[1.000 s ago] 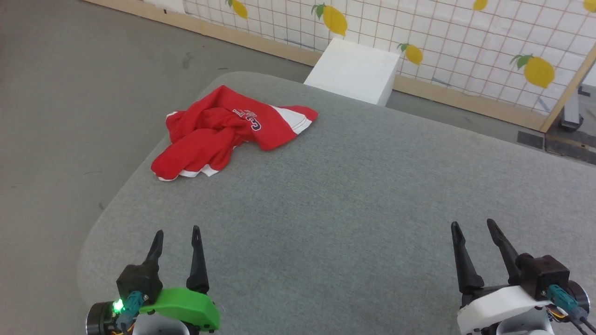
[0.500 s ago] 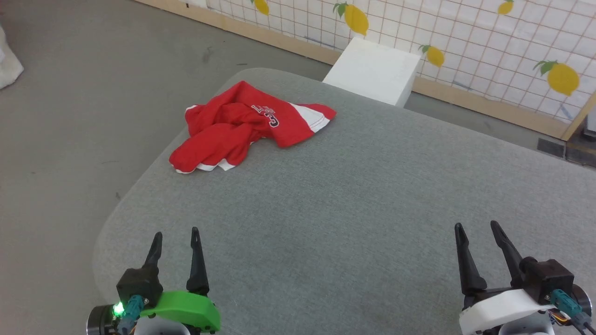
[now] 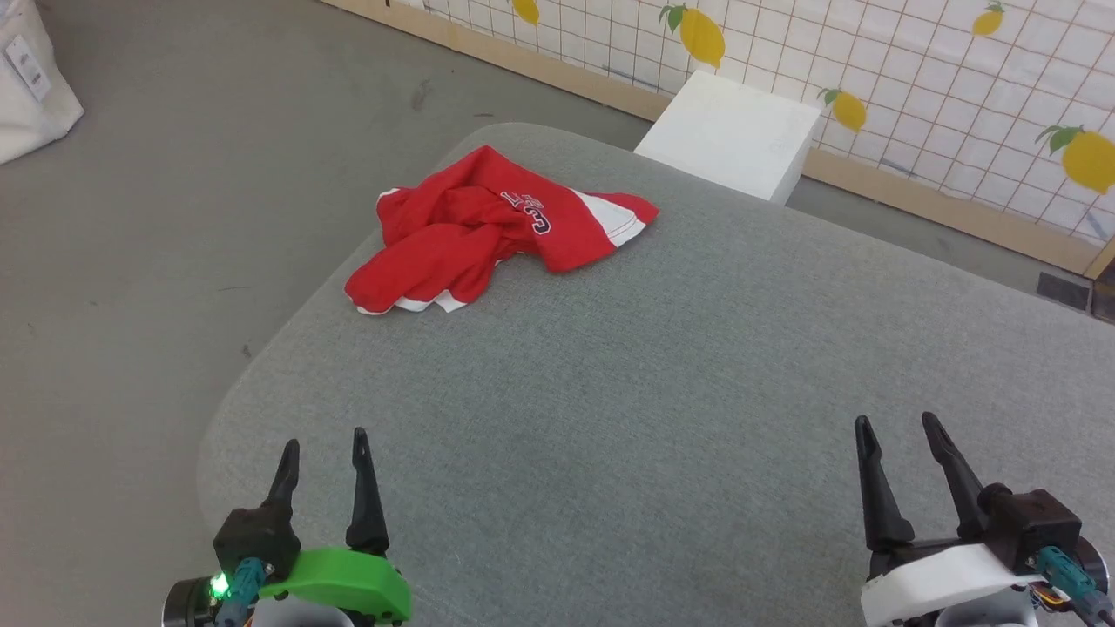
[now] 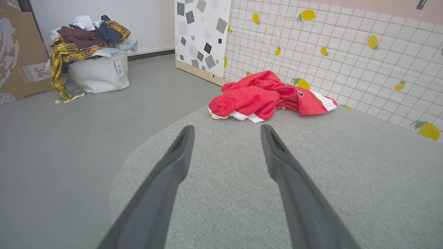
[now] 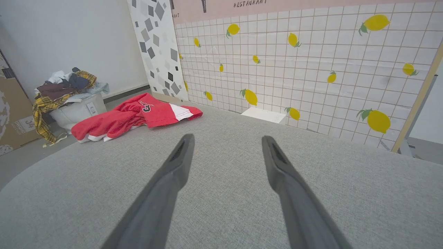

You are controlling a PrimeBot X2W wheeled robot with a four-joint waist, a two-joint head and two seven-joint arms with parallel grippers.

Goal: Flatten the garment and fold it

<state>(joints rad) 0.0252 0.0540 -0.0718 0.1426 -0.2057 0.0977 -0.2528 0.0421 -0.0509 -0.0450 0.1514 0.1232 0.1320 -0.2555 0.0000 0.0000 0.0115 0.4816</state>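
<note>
Open grey table (image 3: pixel 662 392) surface extends unbroken from the left gripper (image 3: pixel 325 438) and the right gripper (image 3: pixel 895 419), both at the near edge, to the shorts (image 3: pixel 488 231). The shorts lie crumpled at the far left corner, close to the rounded table edge. Approach from the near side and from the right is unobstructed.

Beyond the far edge, a white box (image 3: pixel 732 131) stands against the tiled wall (image 3: pixel 915 78), near the shorts but apart from them.

Left of the table is open floor (image 3: pixel 157 218). A laundry basket (image 4: pixel 100 71) and a cardboard box (image 4: pixel 17 52) stand well apart from the table.
</note>
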